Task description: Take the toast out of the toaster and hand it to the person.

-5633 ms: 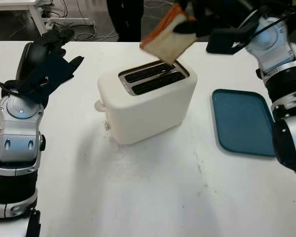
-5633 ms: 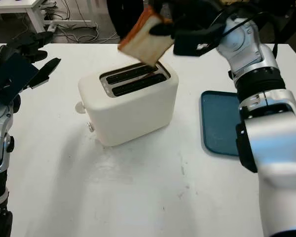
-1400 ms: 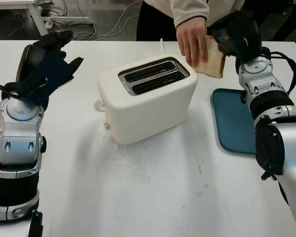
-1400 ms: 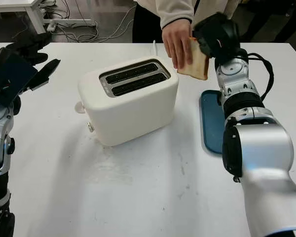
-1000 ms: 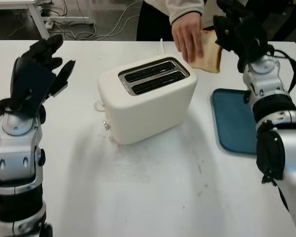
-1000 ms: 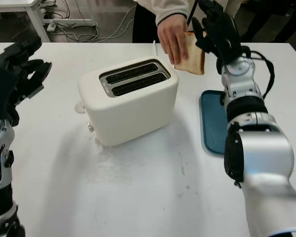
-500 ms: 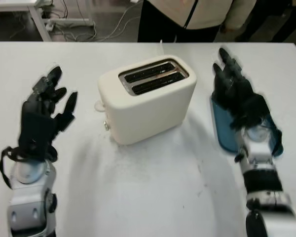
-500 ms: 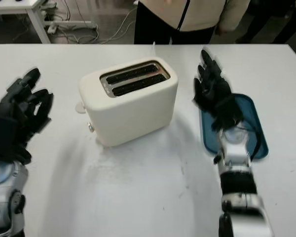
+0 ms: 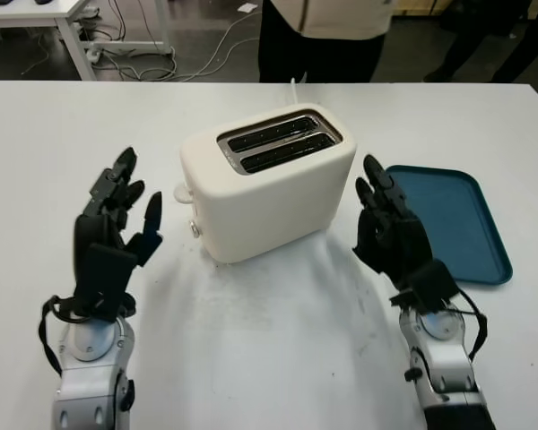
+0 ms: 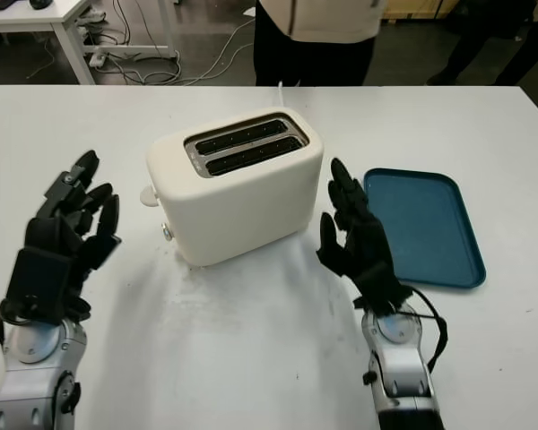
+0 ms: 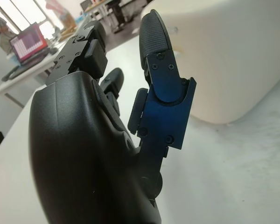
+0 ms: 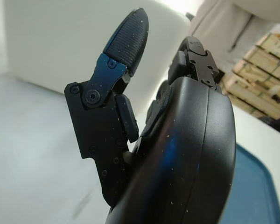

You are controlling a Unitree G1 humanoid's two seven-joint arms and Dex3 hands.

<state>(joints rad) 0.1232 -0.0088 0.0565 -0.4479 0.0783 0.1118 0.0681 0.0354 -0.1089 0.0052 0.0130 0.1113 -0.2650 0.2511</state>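
Both slots of the toaster [image 9: 267, 182] bare, no toast to be seen, right hand [image 9: 393, 235] just beside it and left hand [image 9: 109, 235] near its other side, both unclenched and holding nothing; best parked low, clear of the toaster

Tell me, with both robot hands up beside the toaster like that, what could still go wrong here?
Little, probably. The right hand is open and close to the toaster; a sideways swing could knock the toaster. That hand also sits near the blue tray, so lowering carelessly might nudge it. The left hand is open too, farther from the toaster. The person stands at the table's far edge, within range of any sudden forward reach.
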